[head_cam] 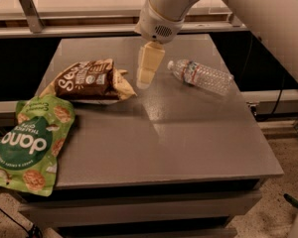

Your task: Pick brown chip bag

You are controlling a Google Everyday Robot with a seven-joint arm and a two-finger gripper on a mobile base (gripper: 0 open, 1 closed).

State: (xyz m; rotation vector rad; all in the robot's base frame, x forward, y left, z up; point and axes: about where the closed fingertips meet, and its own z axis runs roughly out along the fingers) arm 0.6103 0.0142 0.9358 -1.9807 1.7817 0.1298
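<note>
The brown chip bag (89,81) lies flat on the grey table (188,138), left of centre, with white lettering and cream edges. My gripper (144,81) hangs from the white arm over the table's middle back. It points down just to the right of the bag's right end, close to it but apart from it. It holds nothing that I can see.
A large green "dang" pouch (30,143) lies at the table's front left, overhanging the edge. A clear plastic water bottle (201,76) lies on its side to the right of the gripper. A rail and counter run behind the table.
</note>
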